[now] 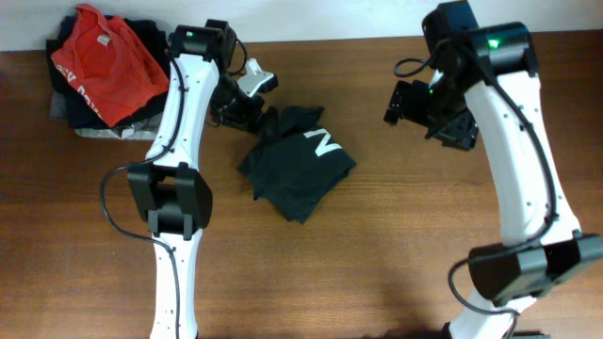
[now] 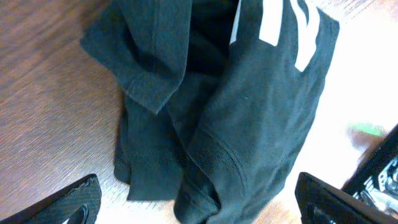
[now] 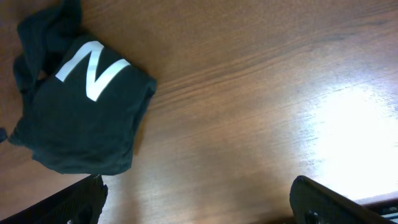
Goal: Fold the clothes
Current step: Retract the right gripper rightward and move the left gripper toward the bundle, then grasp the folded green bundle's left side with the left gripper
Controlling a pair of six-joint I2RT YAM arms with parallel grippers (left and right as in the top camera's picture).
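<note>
crumpled dark charcoal garment (image 1: 300, 171), white N, on brown wooden tabletop (image 1: 405, 245) | left claw (image 2: 198, 208) wide open over it | right claw (image 3: 199, 202) wide open too, well apart

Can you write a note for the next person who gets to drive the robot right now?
Left hand: open, empty, hovering over the far-left edge of the dark garment.
Right hand: open, empty, over bare table to the garment's right.
Garment: crumpled bundle mid-table, white mark facing up, loose flaps sticking out.
Done: no neat fold yet.
Left: flatten it and fold it. Leave the red T-shirt pile alone.
</note>
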